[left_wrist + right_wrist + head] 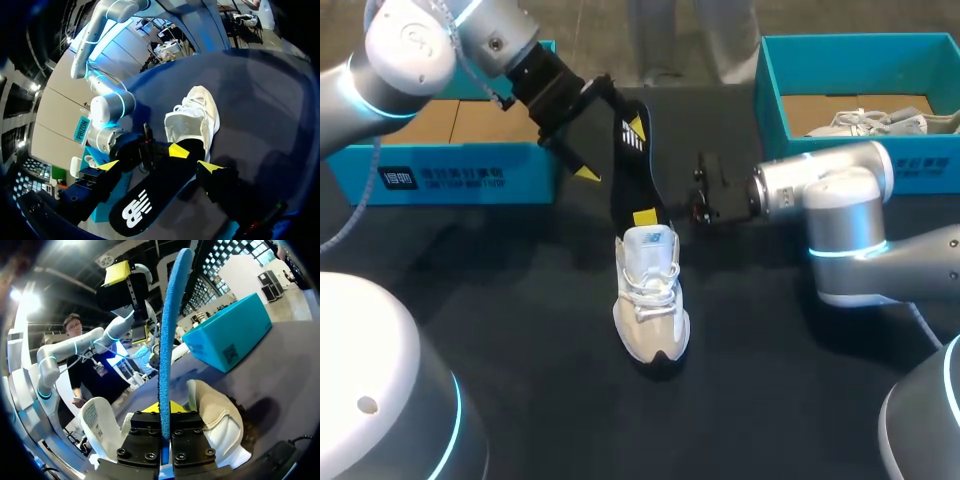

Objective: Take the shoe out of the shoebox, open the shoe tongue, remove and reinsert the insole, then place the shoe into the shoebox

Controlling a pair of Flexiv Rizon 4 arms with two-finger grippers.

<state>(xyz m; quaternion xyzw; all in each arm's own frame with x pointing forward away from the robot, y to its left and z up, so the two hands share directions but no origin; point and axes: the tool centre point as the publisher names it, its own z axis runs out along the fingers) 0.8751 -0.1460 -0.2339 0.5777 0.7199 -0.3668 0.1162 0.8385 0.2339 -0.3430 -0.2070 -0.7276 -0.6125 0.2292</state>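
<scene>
Right tool [164, 412] is nearest, pressed together on the insole [170, 330], pinching its low end. Left tool [159, 166] is spread wide around the insole's upper end, one tip on each side, no clear grip. Insole is black with a white logo, blue on the other face, tilted up from the shoe's heel opening toward 11 o'clock. Shoe [650, 300] is white, upright mid-table [520, 330], toe at 6 o'clock. Shoebox [450, 175] is at 10 o'clock. Judged: shoe out, tongue looks pulled open, insole about out. Left to do: reinserting and boxing.
</scene>
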